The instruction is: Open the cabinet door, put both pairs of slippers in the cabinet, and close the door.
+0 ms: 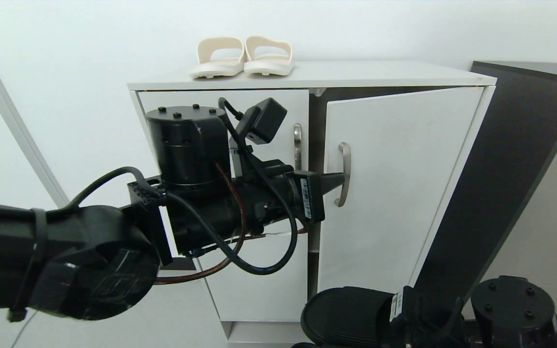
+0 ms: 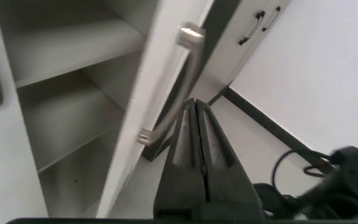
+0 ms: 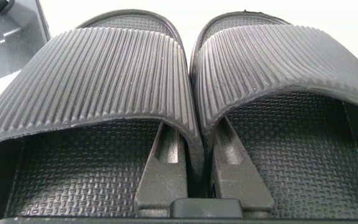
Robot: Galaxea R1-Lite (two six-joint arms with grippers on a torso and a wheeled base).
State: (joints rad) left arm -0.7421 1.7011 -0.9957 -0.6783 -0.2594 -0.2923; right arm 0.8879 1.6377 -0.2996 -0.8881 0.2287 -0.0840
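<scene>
My left gripper [image 1: 337, 180] has its fingers pressed together. Its tip is right at the handle [image 1: 344, 174] of the right door [image 1: 404, 193], which stands open a crack. My right gripper [image 3: 194, 143] pinches the black slippers [image 3: 104, 81] by their inner sides. The cream slippers [image 1: 242, 57] sit on the cabinet top [image 1: 380, 72], left of its middle.

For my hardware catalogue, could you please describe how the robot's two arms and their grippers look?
The left arm and right arm are black. The left one has a cylindrical joint housing with small bolts on top, looping black cables, one reddish-brown cable, and a white barcode label. The left gripper has flat, tapering black fingers; so has the right gripper.
</scene>
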